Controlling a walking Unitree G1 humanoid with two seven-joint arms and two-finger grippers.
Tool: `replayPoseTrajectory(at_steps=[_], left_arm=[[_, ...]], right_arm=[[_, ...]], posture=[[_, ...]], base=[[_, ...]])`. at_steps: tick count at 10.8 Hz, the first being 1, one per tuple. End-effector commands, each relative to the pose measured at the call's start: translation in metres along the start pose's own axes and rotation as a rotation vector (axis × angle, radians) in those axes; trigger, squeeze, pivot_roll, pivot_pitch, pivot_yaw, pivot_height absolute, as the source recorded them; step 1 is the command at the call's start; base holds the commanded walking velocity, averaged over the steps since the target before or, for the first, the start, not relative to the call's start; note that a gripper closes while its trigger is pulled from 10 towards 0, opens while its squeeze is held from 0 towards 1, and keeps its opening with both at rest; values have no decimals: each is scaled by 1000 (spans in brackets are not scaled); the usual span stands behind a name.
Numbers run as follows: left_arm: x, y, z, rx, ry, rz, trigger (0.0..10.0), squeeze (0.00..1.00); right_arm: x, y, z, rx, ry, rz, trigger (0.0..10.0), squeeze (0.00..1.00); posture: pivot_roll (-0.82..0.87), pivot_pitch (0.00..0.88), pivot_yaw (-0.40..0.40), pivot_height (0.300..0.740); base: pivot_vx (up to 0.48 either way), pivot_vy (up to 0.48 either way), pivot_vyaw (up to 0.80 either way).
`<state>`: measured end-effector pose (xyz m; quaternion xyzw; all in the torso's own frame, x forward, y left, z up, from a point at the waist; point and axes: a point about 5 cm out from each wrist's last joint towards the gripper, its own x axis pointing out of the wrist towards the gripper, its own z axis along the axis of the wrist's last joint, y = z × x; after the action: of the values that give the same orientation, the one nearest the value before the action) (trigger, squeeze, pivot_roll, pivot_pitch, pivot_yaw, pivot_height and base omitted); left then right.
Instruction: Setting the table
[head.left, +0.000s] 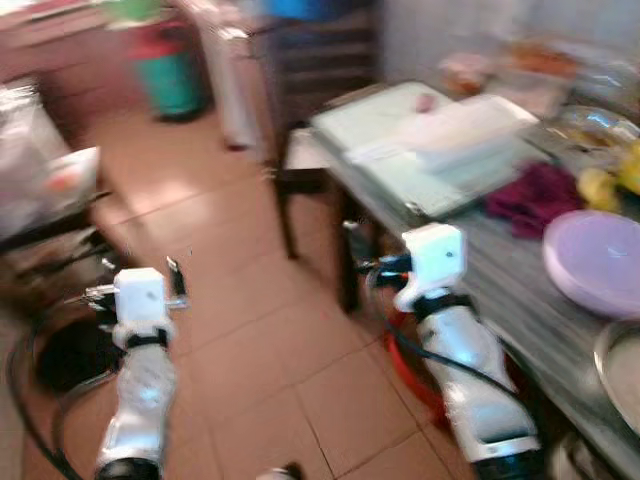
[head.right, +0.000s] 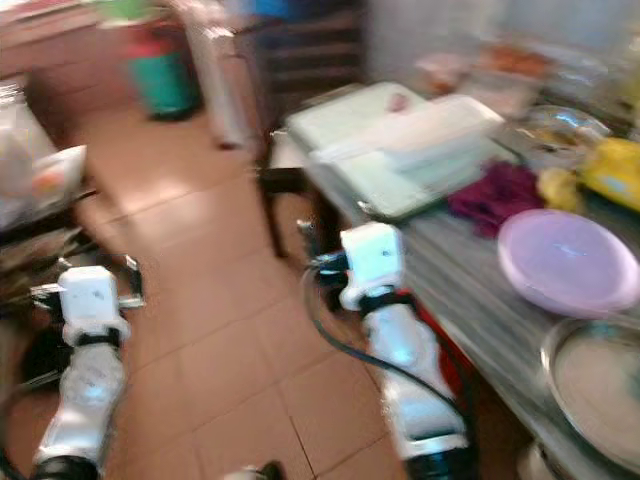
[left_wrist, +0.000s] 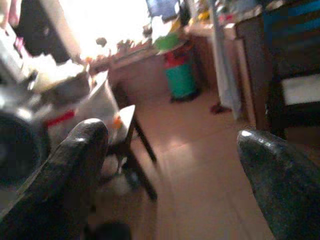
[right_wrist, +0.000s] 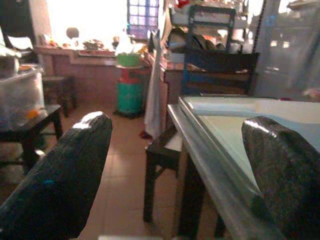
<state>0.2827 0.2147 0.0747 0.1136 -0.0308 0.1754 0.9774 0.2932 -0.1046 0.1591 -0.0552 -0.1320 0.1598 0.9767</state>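
Nearest: right gripper (right_wrist: 175, 165) at the table's near edge, fingers spread wide, nothing between them, pointing up the room toward twelve o'clock. Left gripper (left_wrist: 170, 170) equally parted and empty, out over the tiled floor (head.left: 230, 330) at about nine o'clock from the right one, well apart from the table (head.left: 520, 300).

Next out, on the tabletop at roughly three o'clock from the right gripper: lilac plate (head.left: 600, 262), flat, round, so no long axis to line up with. Just nearer than it, at about four o'clock: a metal dish (head.left: 622, 375) at the table's near end. Beyond the plate, toward one o'clock: a dark red cloth (head.left: 535, 200), then a pale green tray (head.left: 400, 150) bearing a white lidded box (head.left: 470, 135), long sides running away up the table.

Judged from this: right arm plainly the nearer to the plate; reach to swing rightward over the table edge, not forward. Both head views blurred, so fine detail not to be trusted.
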Motion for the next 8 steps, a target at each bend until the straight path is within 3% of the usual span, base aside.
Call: replayPoseTrajectory(at_steps=[1,3,5,7,8], left_arm=[[-2,9,-13,16,72,16,10000,0],[-8,2,-28,6,136,-70,10000,0],[-13,-8,-42,-10,212,-140,10000,0],[-35,-25,-77,-55,429,-298,10000,0],[-45,-31,-88,-45,494,-356,10000,0]], right_arm=[[3,8,0,10,-9,23,10000,290],[2,2,-20,27,66,-2,10000,290],[-1,-4,-44,46,152,-24,10000,227],[-10,-14,-88,53,333,-69,10000,204],[-18,-16,-110,69,442,-86,10000,0]], posture=[[-77,91,52,740],[-72,87,47,740],[-69,83,44,740],[-70,63,39,740],[-73,58,39,740]], base=[[0,0,800],[0,0,800],[0,0,800],[0,0,800],[0,0,0]])
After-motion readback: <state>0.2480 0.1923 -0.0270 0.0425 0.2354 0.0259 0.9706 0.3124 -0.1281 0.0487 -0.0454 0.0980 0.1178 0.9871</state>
